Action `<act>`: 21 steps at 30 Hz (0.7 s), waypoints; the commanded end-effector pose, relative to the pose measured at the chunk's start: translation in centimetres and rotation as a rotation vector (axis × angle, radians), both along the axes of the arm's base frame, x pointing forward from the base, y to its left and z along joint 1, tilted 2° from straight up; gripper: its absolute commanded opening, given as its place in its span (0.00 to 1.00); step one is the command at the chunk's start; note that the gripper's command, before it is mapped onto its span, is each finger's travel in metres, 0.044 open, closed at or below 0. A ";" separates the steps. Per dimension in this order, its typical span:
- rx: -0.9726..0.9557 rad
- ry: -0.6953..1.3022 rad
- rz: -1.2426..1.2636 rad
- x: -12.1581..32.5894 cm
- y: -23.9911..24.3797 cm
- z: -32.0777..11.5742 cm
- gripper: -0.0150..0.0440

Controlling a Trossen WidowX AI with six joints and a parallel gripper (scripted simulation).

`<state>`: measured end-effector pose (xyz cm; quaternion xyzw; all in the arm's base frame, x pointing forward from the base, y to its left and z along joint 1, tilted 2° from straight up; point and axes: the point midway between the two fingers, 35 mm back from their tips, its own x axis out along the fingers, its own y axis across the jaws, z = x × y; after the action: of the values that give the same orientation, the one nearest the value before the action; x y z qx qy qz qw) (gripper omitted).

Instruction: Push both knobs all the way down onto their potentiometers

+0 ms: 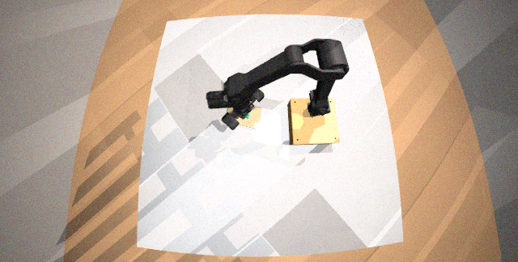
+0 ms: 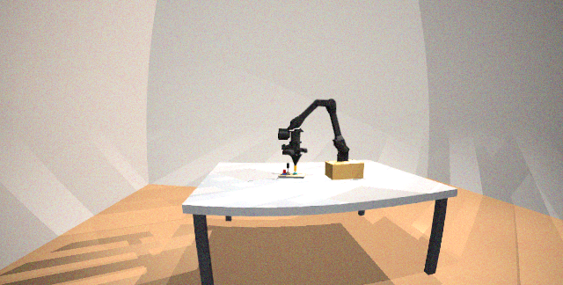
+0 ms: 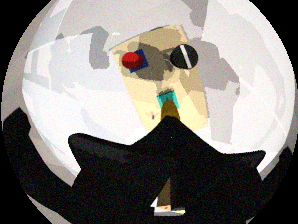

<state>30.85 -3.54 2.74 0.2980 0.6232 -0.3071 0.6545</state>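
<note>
The circuit board (image 3: 142, 110) (image 2: 285, 174) (image 1: 255, 121) stands low on the table. A black knob with a white line (image 3: 177, 57) (image 2: 288, 165) stands high above the board. A yellow-orange knob (image 3: 170, 110) (image 2: 296, 169) stands over a teal potentiometer (image 3: 166, 98); a gap below it cannot be judged. A red knob (image 3: 132, 60) (image 2: 284, 171) sits low by a blue potentiometer (image 3: 142, 64). My gripper (image 3: 169, 120) (image 2: 296, 164) is shut, empty, and points down. Its tips are right at the top of the yellow-orange knob and hide part of it in the wrist view.
The arm's base stands on a wooden block (image 1: 313, 130) (image 2: 344, 171), to the right of the board in the top and exterior views. The white table (image 1: 227, 213) (image 2: 317, 197) carries patches of shadow. The black knob stands beyond the yellow-orange one in the wrist view.
</note>
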 end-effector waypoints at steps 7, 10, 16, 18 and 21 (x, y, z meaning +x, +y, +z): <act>-0.003 0.003 0.000 0.0 -0.1 0.0 0.25; -0.003 0.003 0.000 0.0 -0.1 -0.1 0.25; -0.003 0.003 0.000 0.0 -0.1 -0.2 0.25; -0.003 0.003 0.000 0.0 -0.1 -0.2 0.25; -0.003 0.003 0.000 0.0 -0.1 -0.2 0.25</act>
<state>30.84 -3.54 2.72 0.2980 0.6234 -0.3072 0.6544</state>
